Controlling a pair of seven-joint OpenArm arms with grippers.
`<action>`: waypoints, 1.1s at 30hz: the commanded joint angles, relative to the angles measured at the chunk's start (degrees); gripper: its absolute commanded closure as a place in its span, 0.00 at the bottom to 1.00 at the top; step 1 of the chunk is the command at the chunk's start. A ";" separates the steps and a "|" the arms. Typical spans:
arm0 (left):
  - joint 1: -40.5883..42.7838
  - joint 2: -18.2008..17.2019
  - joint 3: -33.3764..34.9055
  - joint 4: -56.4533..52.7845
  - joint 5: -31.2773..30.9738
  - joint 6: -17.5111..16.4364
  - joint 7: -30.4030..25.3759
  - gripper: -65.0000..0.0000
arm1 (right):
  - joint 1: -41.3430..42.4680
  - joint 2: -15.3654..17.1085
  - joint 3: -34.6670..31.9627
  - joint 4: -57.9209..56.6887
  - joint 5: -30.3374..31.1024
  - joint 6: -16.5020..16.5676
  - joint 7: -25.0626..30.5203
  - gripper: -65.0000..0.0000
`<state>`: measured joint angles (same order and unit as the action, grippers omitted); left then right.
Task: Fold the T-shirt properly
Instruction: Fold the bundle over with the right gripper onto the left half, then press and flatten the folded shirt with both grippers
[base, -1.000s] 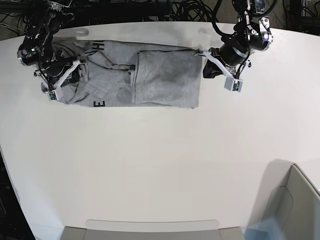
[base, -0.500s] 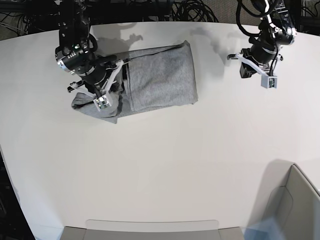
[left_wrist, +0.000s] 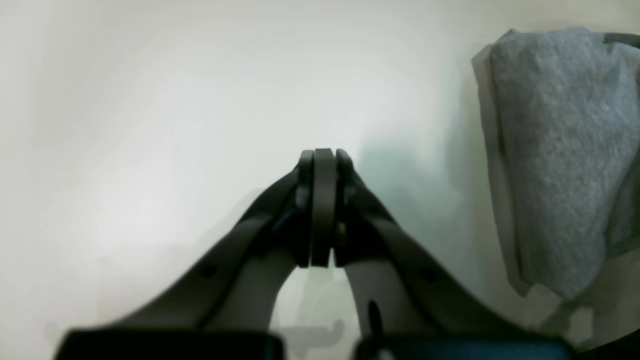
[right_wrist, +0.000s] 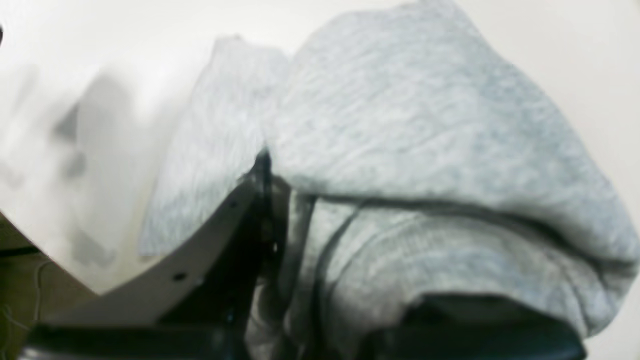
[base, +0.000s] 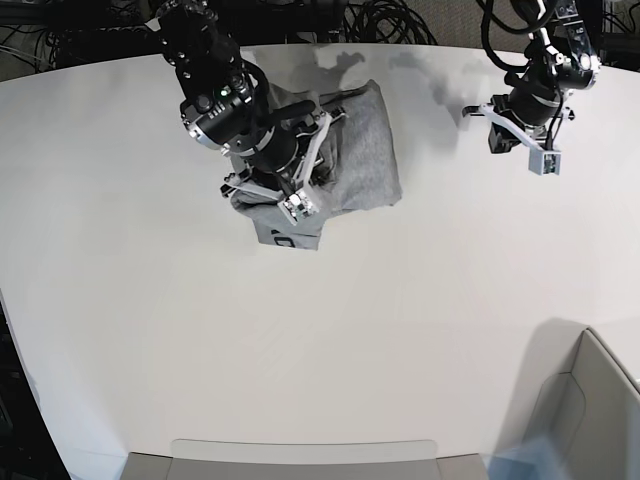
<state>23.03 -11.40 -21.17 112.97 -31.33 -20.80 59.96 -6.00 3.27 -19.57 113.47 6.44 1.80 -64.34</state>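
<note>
From the left wrist, the left gripper (left_wrist: 322, 210) is clamped together on nothing above smooth white table (left_wrist: 150, 100), the nubbly grey T-shirt (left_wrist: 555, 160) bunched far right; right wrist, the right gripper (right_wrist: 272, 200) pinches soft heathered folds; base view, the shirt sits rumpled at the table's far middle.

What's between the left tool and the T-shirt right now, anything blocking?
Nothing visible. Only bare white table lies between the shut left tool and the T-shirt. The right tool is already gripping the shirt's far side.
</note>
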 joint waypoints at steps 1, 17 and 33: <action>-0.04 -0.51 -0.24 0.75 -0.62 -0.17 -0.84 1.00 | 1.38 -0.50 -0.78 -0.11 0.11 -0.09 1.00 1.00; -0.04 -0.34 -0.24 0.66 -0.54 -0.17 -0.84 1.00 | 5.69 -2.96 -13.70 -3.01 -4.02 0.17 -5.16 0.63; -0.04 -0.16 0.20 0.66 -0.62 -0.17 -0.84 1.00 | 12.81 -8.32 -20.03 -13.82 -3.93 0.26 -2.52 0.63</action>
<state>23.03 -11.25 -20.93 112.79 -31.48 -20.80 59.96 6.35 -4.71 -39.57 98.83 2.76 1.93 -67.05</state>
